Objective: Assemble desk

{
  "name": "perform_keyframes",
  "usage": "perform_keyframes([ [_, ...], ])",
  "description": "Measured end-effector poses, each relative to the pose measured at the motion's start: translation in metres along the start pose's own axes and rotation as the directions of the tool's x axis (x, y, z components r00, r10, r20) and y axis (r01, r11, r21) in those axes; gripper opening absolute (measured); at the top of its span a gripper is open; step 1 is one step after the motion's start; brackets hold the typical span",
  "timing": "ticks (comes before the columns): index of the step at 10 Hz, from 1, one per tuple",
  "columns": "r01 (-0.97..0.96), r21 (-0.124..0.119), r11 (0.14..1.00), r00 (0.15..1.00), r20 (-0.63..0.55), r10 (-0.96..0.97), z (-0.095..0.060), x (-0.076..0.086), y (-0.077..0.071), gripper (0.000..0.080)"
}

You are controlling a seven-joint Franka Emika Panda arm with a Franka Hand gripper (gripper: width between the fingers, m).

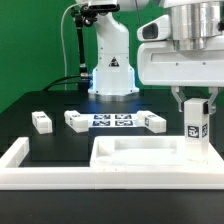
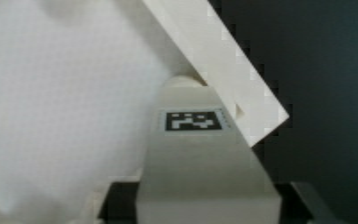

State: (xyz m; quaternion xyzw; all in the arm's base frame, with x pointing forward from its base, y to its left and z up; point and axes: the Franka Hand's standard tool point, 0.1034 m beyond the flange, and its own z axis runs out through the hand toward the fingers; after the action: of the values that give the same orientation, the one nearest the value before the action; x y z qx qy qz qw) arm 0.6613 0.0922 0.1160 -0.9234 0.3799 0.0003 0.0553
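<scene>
**Leg held upright at the tabletop's corner**

The tabletop panel [image 1: 150, 152] lay flat on the black table [image 1: 60, 138], rim upward, near the front of the exterior view and toward its right. At the panel's right end one leg [image 1: 195, 128] stood upright, its tagged face to the camera and its lower end at the panel's corner. Whether it was seated there could not be told. The gripper [image 1: 195, 112] came down from above with its two fingers pinching this held leg from either side. The wrist view showed the same leg's tag [image 2: 194, 122] between the fingers, with the panel's white rim [image 2: 220, 60] slanting across just beyond it.

Three more legs lay loose on the table behind the panel: a leftmost leg [image 1: 40, 121], a second leg [image 1: 77, 121] and a third leg [image 1: 152, 121]. The marker board [image 1: 113, 120] lay between the second and third. A low white barrier wall [image 1: 40, 165] ran along the front and the exterior view's left, just before the panel. The arm's base [image 1: 110, 65] stood at the back.
</scene>
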Motion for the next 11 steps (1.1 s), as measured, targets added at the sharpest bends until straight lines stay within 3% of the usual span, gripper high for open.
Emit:
perform_keyframes([
  [2, -0.285, 0.013, 0.959, 0.958, 0.032, 0.284, 0.001, -0.001, -0.001, 0.029],
  [4, -0.589, 0.023, 0.808, 0.807, 0.069, 0.586, 0.002, -0.005, -0.007, 0.029],
  [6, -0.672, 0.056, 0.739, 0.741, 0.052, 0.67, 0.003, -0.01, -0.008, 0.029],
  [7, -0.672, 0.055, 0.739, 0.741, 0.053, 0.67, 0.004, -0.01, -0.008, 0.029],
  [9, -0.615, 0.058, 0.787, 0.789, 0.048, 0.613, 0.004, -0.01, -0.008, 0.0603],
  [11, -0.335, 0.06, 0.94, 0.942, 0.015, 0.334, 0.003, -0.013, -0.009, 0.0641],
])
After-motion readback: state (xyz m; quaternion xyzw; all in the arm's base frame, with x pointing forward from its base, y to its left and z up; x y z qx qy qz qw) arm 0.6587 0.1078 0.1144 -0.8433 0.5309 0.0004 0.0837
